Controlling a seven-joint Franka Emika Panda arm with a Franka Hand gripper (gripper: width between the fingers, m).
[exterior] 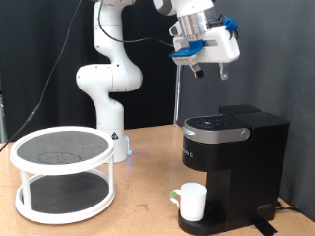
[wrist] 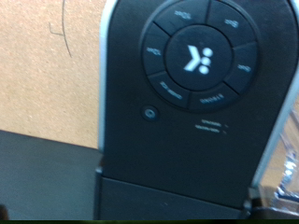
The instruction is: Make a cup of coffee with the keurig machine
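Gripper (exterior: pixel 209 69) poised over the keurig machine (exterior: pixel 232 162)
Lid shut, cup (exterior: pixel 191 202) on the drip base; fingers open; likely button-pressing stage, needing a straight descent.

The exterior view looks down at an angle across the table (exterior: pixel 138 187) from its front, fairly far back; the wrist view looks straight down, close — both share the keurig machine's (exterior: pixel 231 162) top panel (wrist: pixel 192 61).

Honestly not much to read here: the keurig machine (wrist: pixel 192 103) has a white K logo mid-dial, and the button labels around it are too blurry.
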